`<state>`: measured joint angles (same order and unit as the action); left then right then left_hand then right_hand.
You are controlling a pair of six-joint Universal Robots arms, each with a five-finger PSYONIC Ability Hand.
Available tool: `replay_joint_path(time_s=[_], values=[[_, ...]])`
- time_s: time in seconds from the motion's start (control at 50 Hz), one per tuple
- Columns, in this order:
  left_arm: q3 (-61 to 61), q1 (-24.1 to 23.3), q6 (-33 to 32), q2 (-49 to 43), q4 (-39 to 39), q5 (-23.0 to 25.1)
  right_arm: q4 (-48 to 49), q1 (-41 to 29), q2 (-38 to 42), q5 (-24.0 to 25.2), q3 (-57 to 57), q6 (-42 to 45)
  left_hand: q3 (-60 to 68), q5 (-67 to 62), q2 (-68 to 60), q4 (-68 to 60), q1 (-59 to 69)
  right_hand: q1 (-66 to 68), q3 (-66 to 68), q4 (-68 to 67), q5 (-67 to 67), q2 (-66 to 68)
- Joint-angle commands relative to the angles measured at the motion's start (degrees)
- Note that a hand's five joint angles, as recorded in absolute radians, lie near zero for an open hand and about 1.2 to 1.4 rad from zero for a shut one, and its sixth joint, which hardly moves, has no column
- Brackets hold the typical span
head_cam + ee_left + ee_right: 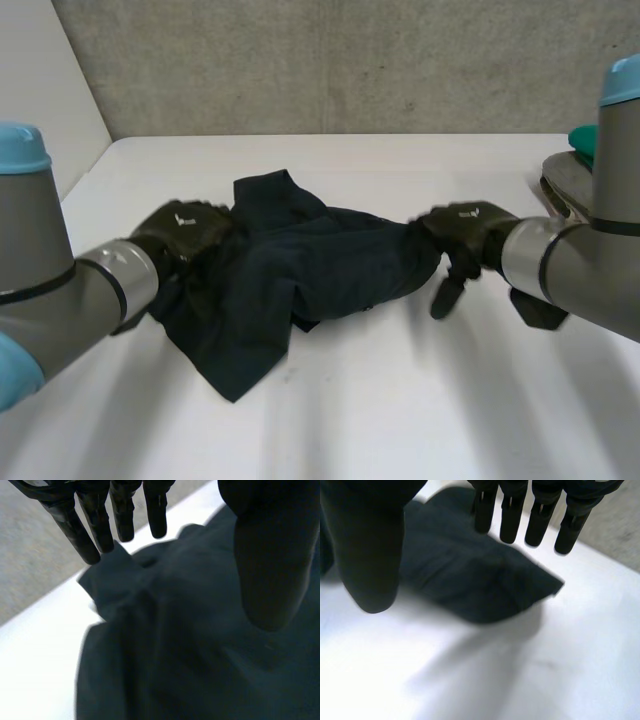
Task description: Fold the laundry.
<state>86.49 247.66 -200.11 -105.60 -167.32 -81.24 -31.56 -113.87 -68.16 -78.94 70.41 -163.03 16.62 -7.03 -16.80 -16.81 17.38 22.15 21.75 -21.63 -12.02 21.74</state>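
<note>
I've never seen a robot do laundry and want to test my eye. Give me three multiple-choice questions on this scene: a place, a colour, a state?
1. Where does the cloth lie?
A. In a basket
B. On the white table, between the left hand and right hand
C. On the floor
2. What colour is the cloth?
A. Red
B. Yellow
C. Very dark, near black
3. How does the cloth look?
A. Crumpled and bunched
B. Folded into a neat square
C. Rolled up
Answers: 1 B, it rests on the tabletop with a hand at each end. 2 C, it looks dark in every view. 3 A, it lies in uneven bunches.
</note>
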Motion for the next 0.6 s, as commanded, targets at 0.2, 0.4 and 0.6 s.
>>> replay_joint_path(time_s=[0.2, 0.4, 0.6], values=[[2.0, -9.3, 0.9, -7.1, 7.1, -4.7, 2.2, -3.5, 3.9, 5.1, 11.6, 13.0, 4.6, -4.1, -4.4, -4.4, 3.8, 8.9, 9.3, -9.4, -9.0, 9.3], [-8.1, -8.8, 2.9, -17.0, 2.2, -20.4, 25.0, -9.4, 10.6, -5.1, 5.4, 0.4, -6.6, 7.0, 6.8, 6.8, -7.4, -10.8, -10.4, 10.3, 10.7, -10.4], [-15.8, -6.5, -2.4, -21.7, -9.2, -24.5, 38.8, -13.8, 18.8, -10.2, -4.4, 4.1, -6.6, 7.0, 6.8, 6.8, -7.4, -10.8, -10.4, 10.3, 10.7, -10.4]])
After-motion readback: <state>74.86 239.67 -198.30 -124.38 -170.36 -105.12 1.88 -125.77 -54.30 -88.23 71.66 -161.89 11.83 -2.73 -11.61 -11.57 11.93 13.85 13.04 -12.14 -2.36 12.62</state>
